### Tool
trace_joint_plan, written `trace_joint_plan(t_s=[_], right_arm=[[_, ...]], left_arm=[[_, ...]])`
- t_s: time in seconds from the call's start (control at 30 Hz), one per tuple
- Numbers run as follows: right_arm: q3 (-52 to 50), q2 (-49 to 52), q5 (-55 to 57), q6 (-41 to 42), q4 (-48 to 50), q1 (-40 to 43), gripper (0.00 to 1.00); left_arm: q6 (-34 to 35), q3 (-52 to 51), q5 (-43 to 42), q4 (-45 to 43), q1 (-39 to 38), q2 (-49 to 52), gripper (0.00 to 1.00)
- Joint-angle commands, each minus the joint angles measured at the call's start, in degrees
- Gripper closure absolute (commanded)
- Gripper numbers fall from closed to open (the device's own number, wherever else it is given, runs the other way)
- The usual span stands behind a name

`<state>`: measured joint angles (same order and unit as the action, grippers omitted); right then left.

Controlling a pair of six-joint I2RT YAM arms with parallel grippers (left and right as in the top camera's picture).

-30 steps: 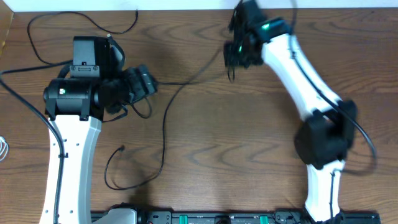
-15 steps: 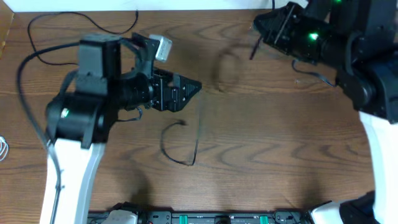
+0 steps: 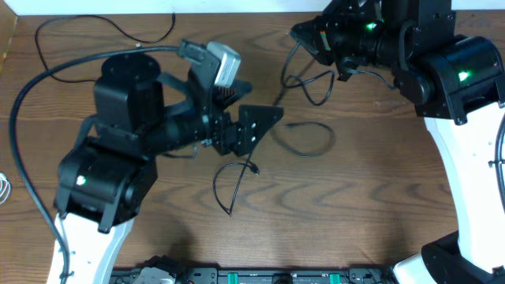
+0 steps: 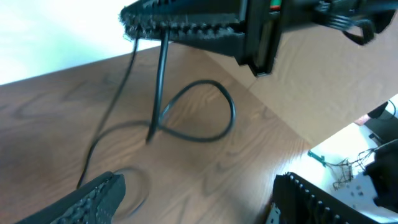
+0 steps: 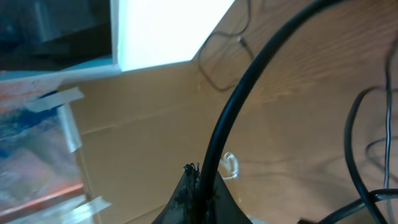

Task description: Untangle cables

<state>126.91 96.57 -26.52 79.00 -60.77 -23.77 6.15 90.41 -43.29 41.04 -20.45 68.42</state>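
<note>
Roughly halfway. Right pincer (image 5: 198, 177), upper centre, is clamped on a black cable (image 3: 293, 67). Its slack loops onto the table (image 3: 355, 213) mid-frame, and those loops cross. Left pincer (image 3: 246, 110) is wide and empty. Short stretch below it is the same black cable (image 3: 235, 180). White cable (image 3: 4, 188) at the left edge is untouched.

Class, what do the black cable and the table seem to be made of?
The cable: likely rubber or plastic sheath, smooth, faint sheen; it bends into loose loops. The table: wood or wood-look laminate, brown, visible grain, fairly matte.
</note>
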Motion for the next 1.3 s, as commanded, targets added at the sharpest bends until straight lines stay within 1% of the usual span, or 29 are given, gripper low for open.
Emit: trace_joint_plan(t_s=[0.0, 0.07, 0.13, 0.2, 0.23, 0.33, 0.43, 0.47, 0.5, 0.57, 0.6, 0.63, 0.7, 0.73, 0.77, 0.8, 0.83, 0.87, 0.93, 0.97, 1.0, 1.1, 1.17, 1.2, 1.27], right_arm=[[0.4, -1.0, -4.4, 3.7, 0.3, -0.8, 0.98], [0.4, -1.0, -5.2, 3.7, 0.4, -1.2, 0.99], [0.4, -1.0, -5.6, 3.7, 0.9, -1.5, 0.98], [0.4, -1.0, -6.2, 3.8, 1.3, -1.6, 0.99], [0.4, -1.0, -6.6, 4.3, 1.3, -1.6, 0.98], [0.4, -1.1, -7.3, 4.5, 1.4, -1.6, 0.98], [0.4, -1.0, -7.3, 3.8, 1.1, -1.6, 0.98], [0.4, -1.0, -7.3, 3.3, 1.0, -1.6, 0.99], [0.4, -1.0, -7.3, 2.8, 0.7, -1.6, 0.99], [0.4, -1.0, -6.7, 1.1, -0.2, -1.4, 0.98], [0.4, -1.0, -5.6, 0.0, -0.7, -1.2, 0.98], [0.4, -1.1, -2.1, -2.4, -2.1, -0.8, 0.98], [0.4, -1.1, 4.7, -6.2, -5.0, 0.0, 0.98], [0.4, -1.1, 7.8, -7.8, -6.3, 0.4, 0.93], [0.4, -1.1, 10.9, -9.8, -8.0, 0.8, 0.79], [0.4, -1.1, 14.8, -12.4, -10.1, 1.2, 0.67], [0.4, -1.1, 17.9, -14.4, -12.0, 1.5, 0.51], [0.4, -1.1, 21.2, -16.4, -14.3, 1.7, 0.38], [0.4, -1.0, 26.0, -18.8, -18.4, 2.0, 0.16], [0.4, -1.0, 27.9, -19.5, -20.3, 2.1, 0.09], [0.4, -1.0, 30.1, -20.0, -22.7, 2.0, 0.05], [0.4, -1.0, 32.7, -20.0, -26.7, 2.0, 0.03], [0.4, -1.0, 33.0, -20.9, -28.4, 2.0, 0.02], [0.4, -1.0, 33.0, -22.0, -28.7, 2.0, 0.03], [0.4, -1.0, 33.0, -25.0, -28.7, 2.0, 0.09]], left_arm=[[0.6, 0.7, 0.7, -3.1, -0.3, 2.1, 0.19], [0.6, 0.7, 1.0, -4.4, -0.3, 2.9, 0.22], [0.6, 0.7, 0.9, -5.2, -0.3, 3.8, 0.22], [0.6, 0.7, 0.9, -5.6, -0.3, 4.9, 0.29], [0.6, 0.7, 0.9, -5.6, -0.3, 5.5, 0.31], [1.6, 0.7, 0.9, -5.7, -0.3, 6.5, 0.46], [2.8, 0.7, 0.9, -7.3, -0.3, 6.6, 0.67], [2.9, 0.7, 0.9, -7.6, -0.3, 6.6, 0.79], [3.2, 0.7, 1.0, -7.6, -0.3, 6.6, 0.92], [3.7, 0.7, 1.3, -7.2, 0.0, 6.6, 0.92], [4.7, 0.7, 2.8, -6.8, 0.1, 6.6, 0.92], [6.3, 0.7, 7.1, -5.6, 0.5, 6.6, 0.92], [6.6, 0.7, 13.4, -3.2, 1.6, 6.4, 0.92], [6.6, 0.7, 16.0, -2.0, 2.4, 6.3, 0.92], [6.6, 0.7, 17.4, -1.1, 3.4, 6.2, 0.93], [6.6, 0.7, 17.7, -0.5, 4.7, 6.0, 0.93], [6.8, 0.7, 17.6, -0.1, 6.4, 5.9, 0.92], [8.1, 0.7, 17.6, 0.1, 8.4, 5.7, 0.92], [11.2, 0.7, 17.6, 0.6, 12.6, 5.6, 0.93], [12.5, 0.7, 17.5, 1.0, 14.5, 5.6, 0.93], [13.1, 0.7, 17.2, 1.5, 16.8, 5.7, 0.93], [13.0, 0.6, 17.0, 4.0, 22.3, 6.0, 0.92], [11.4, 0.6, 17.1, 5.2, 26.0, 6.5, 0.92], [10.8, 0.6, 17.0, 5.4, 27.8, 6.7, 0.93], [10.4, 0.6, 17.0, 5.1, 32.4, 7.1, 0.93]])
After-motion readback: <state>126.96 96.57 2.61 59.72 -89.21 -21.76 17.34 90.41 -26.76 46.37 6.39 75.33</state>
